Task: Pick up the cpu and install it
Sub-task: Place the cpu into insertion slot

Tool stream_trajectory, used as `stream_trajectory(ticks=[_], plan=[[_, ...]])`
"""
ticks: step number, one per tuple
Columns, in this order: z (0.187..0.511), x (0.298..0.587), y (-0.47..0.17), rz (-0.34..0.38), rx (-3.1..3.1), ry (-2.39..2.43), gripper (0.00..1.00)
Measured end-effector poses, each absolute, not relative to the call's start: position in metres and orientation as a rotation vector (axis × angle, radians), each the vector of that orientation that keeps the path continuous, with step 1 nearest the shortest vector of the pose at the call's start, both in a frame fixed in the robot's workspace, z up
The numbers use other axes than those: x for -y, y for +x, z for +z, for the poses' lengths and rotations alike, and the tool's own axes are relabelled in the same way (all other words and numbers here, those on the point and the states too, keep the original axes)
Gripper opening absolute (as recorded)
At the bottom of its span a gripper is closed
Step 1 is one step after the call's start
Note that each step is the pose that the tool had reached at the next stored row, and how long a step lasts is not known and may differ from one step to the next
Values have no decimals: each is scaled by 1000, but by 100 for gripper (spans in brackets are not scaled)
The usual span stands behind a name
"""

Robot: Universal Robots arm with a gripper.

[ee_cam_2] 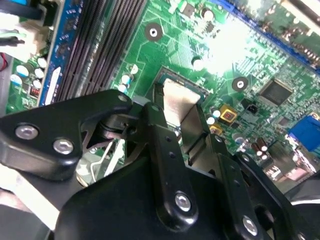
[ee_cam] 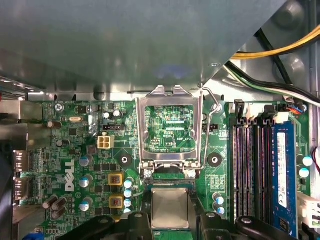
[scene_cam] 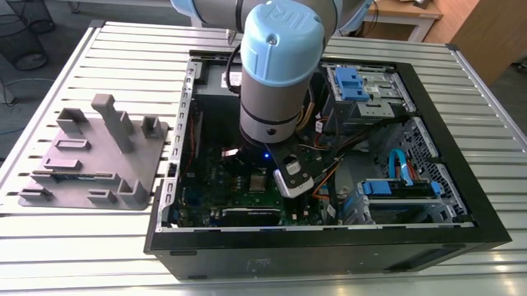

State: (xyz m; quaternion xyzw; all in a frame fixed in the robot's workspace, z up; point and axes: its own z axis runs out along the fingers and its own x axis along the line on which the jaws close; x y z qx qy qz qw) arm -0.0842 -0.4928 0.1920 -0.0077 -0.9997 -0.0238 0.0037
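The cpu (ee_cam: 170, 204) is pinched by two opposite edges between the jaws of the gripper (ee_cam: 170, 220), flat over the socket (ee_cam: 170, 185).

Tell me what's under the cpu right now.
The cpu sits over the socket, whose dark rim shows around it on the green motherboard. The socket contacts beneath are covered by the chip, so full seating cannot be judged.

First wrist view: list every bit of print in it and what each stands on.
On the motherboard: large white maker's wordmark, set sideways; a brand name, so left unquoted.
Elsewhere on the motherboard: tiny white component labels, too small to read.
On the blue memory module: a label strip, too small to read.
On the cpu: plain metal top, no print to be seen.
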Motion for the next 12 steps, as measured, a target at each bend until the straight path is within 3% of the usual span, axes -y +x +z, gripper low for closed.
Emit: stream_trajectory(ticks=[12], plan=[[192,493,-84,-75,3133,-24,40]])
